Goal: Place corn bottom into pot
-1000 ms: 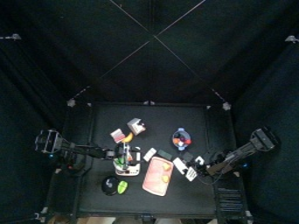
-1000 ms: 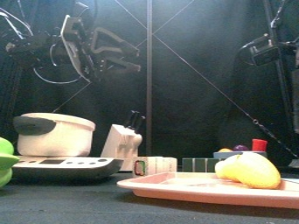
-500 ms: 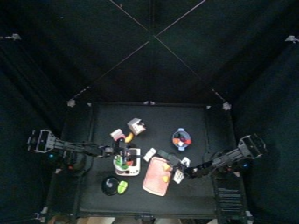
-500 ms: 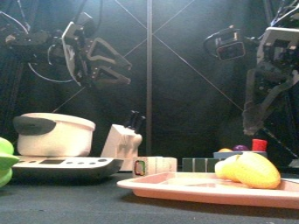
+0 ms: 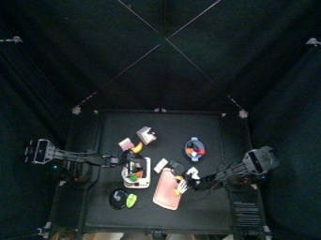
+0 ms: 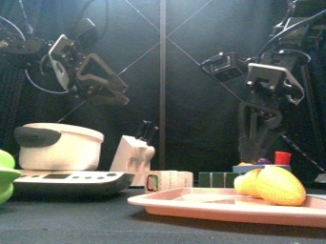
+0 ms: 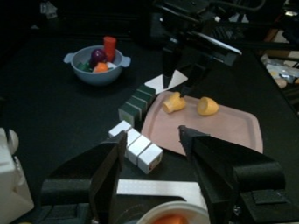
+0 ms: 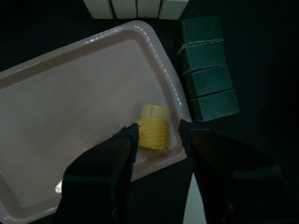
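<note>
Right tool (image 8: 158,131) hanging wide open and empty over yellow corn piece (image 8: 156,136) lying on pink tray (image 8: 82,131), left tool (image 7: 152,153) gaping open and empty, no readable writing showing

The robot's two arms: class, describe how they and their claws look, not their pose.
Both arms are black, jointed, with looping black cables. The left claw has two broad, matte black fingers. The right claw has the same black pair. The right arm carries a pale grey block near its wrist.

- A pink tray (image 8: 82,96), lower left in the right wrist view, is seen as smooth, glossy plastic.
- The corn piece (image 8: 156,136) on it is shown yellow with a bumpy surface.
- The table (image 8: 251,44) is rendered matt black.
</note>
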Tool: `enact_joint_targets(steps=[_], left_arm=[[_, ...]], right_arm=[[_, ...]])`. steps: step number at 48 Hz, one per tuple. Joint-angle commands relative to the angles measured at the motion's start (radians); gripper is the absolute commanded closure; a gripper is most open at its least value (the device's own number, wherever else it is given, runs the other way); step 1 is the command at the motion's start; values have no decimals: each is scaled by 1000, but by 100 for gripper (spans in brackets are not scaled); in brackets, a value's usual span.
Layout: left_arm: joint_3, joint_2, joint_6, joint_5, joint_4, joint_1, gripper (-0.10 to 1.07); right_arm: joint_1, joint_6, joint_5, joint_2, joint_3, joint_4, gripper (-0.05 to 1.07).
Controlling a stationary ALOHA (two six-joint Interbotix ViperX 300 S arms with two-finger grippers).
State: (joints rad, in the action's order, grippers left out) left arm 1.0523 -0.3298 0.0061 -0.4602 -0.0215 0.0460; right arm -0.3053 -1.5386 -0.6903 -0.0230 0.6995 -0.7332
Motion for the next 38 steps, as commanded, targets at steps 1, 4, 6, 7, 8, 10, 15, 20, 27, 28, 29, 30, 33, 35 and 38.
enact_joint_targets(steps=[1, 4, 6, 7, 8, 10, 15, 20, 27, 28, 29, 30, 33, 35, 38], left_arm=[[-11, -9, 0, -8, 3, -3, 10], [-12, -9, -2, -18, 2, -3, 10], [-11, -9, -2, -26, 2, -3, 10], [-9, -9, -2, -29, 2, -3, 10], [-8, -9, -2, -32, 2, -3, 10], [-6, -9, -2, -34, 2, -5, 10], [-3, -9, -3, -38, 2, -3, 10], [-3, -9, -3, -38, 0, -5, 10], [-3, -9, -3, -38, 0, -5, 10], [-3, -9, -3, -38, 0, -5, 10], [-3, -9, -5, -38, 0, -5, 10], [-3, -9, -5, -38, 0, -5, 10], [-3, -9, -5, -38, 0, -5, 10], [-3, -9, -5, -38, 0, -5, 10], [-3, -9, -5, -38, 0, -5, 10]], right_arm=[[15, 2, 0, -5, -29, 15, 23], [17, 2, 2, 0, -34, 18, 23], [18, 0, 6, 5, -35, 18, 23], [18, 0, 9, 8, -38, 20, 23], [18, 0, 14, 11, -40, 21, 23], [17, 0, 21, 15, -40, 26, 23], [17, 0, 38, 29, -37, 46, 23], [18, 0, 40, 54, -32, 63, 23], [18, 2, 40, 78, -31, 63, 23], [18, 0, 40, 83, -31, 63, 23], [18, 2, 40, 84, -32, 63, 23], [18, 2, 40, 86, -32, 63, 23], [20, 2, 41, 91, -32, 61, 23], [21, 2, 41, 92, -31, 61, 24], [21, 2, 43, 94, -29, 61, 24]])
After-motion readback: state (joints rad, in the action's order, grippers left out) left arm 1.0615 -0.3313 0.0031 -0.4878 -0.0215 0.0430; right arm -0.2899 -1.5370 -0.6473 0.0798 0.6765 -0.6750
